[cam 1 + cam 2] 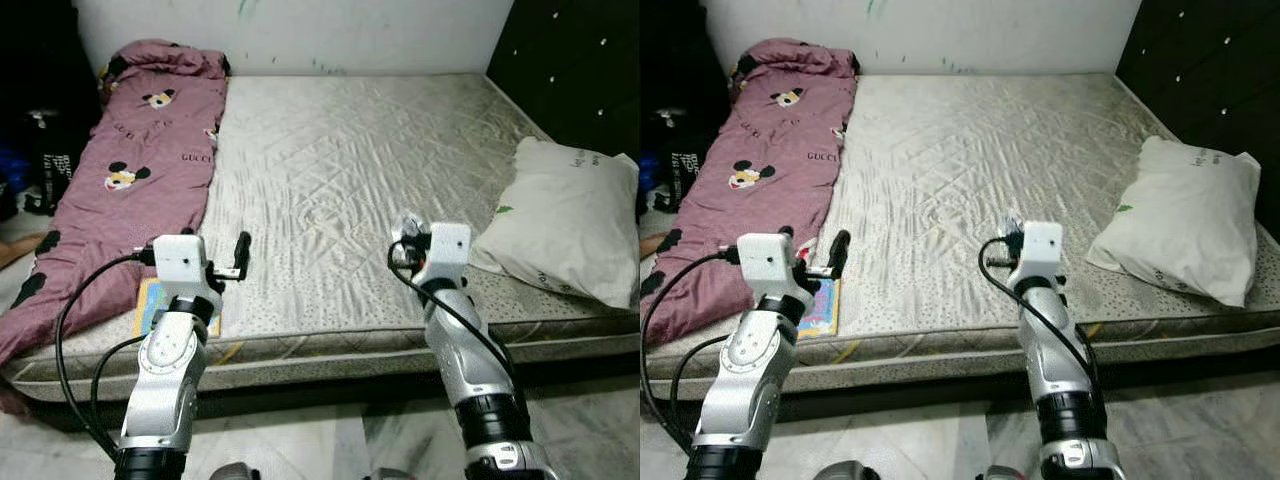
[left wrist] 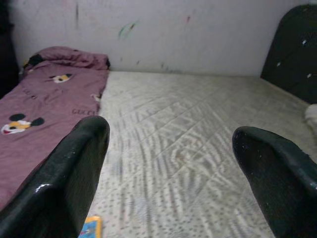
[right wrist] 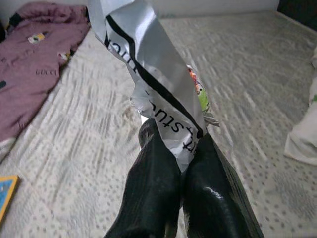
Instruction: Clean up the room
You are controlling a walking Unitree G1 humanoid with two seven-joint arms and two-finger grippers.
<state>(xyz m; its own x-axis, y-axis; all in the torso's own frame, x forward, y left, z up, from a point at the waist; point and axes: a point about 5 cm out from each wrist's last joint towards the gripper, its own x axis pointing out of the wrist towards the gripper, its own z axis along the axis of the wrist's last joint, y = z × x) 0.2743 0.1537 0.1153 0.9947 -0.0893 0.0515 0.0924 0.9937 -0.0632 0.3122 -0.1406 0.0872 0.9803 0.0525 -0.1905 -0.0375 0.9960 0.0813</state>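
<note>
One crumpled silver wrapper (image 3: 157,74) is clamped between the right hand (image 3: 179,148) fingers, raised over the mattress (image 1: 350,170). Contact area looks small; any jolt may release it. The left hand (image 2: 173,163) hovers spread apart, empty, near the blanket (image 1: 140,170).

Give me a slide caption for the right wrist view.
Right gripper pinches a crumpled silver wrapper above the quilted mattress.

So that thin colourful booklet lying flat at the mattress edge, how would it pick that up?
Probably by the colourful booklet's near edge, coming from the mattress's front side with the open left gripper. It lies flat, so a finger would likely need to slide beneath.
</note>
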